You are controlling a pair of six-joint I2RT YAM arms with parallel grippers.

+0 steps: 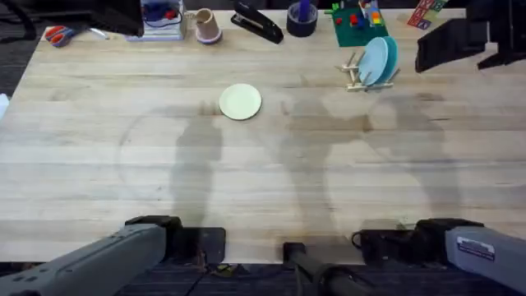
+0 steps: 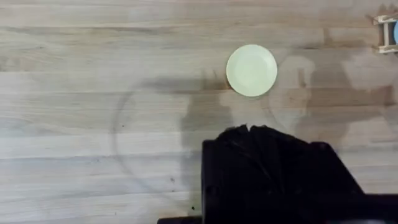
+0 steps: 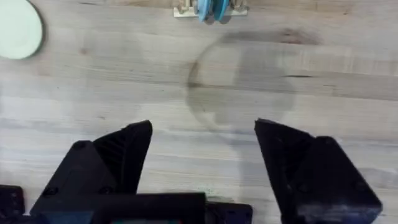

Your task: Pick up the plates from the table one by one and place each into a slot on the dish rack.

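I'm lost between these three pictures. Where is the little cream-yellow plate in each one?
Overhead: the cream-yellow plate lies flat on the table, left of middle, toward the far side.
Left wrist: plate upper middle.
Right wrist: plate at the upper left edge, cut off.
Shared landmark: the dish rack holding blue plates.

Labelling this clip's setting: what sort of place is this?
Probably a lab or office workbench, not a kitchen: a stapler, tape roll and toy-block board line the wood table's far edge.

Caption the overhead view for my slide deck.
Cream plate lies on the table; blue plate stands in the rack.
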